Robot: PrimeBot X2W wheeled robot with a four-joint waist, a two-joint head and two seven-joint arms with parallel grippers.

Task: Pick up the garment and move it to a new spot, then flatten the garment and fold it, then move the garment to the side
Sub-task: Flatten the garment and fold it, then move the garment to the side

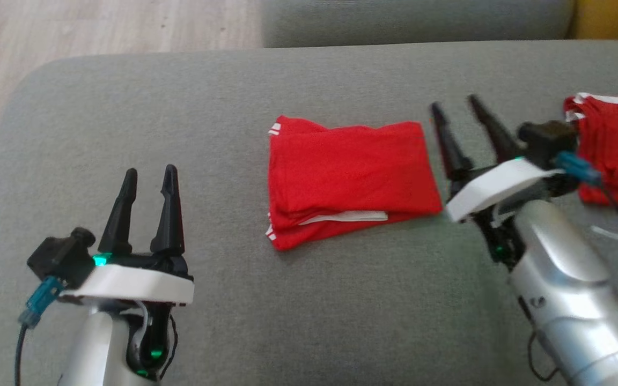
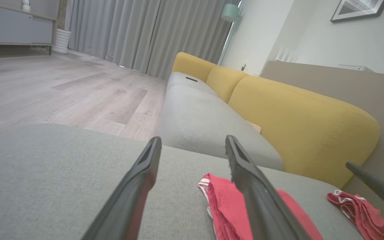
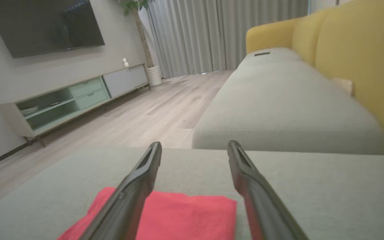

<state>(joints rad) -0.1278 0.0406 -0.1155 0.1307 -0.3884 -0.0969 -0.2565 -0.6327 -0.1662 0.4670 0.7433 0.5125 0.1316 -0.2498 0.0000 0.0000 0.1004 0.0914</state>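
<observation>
The garment (image 1: 349,179) is red with white trim and lies folded into a neat rectangle on the grey ottoman (image 1: 234,300). It also lies under the fingers in the left wrist view (image 2: 225,206) and the right wrist view (image 3: 185,213). My right gripper (image 1: 456,110) hovers just off the garment's right edge, open, with nothing between its fingers. My left gripper (image 1: 149,179) stands open and empty well to the garment's left, near the front. Both pairs of fingers are spread apart in the wrist views (image 2: 193,143) (image 3: 194,146).
A second red garment (image 1: 617,150) lies folded at the ottoman's right edge, behind my right wrist. A grey and yellow sofa (image 2: 278,110) stands beyond the ottoman. Wooden floor (image 1: 73,32) lies off the far left edge, with a TV cabinet (image 3: 72,100) across the room.
</observation>
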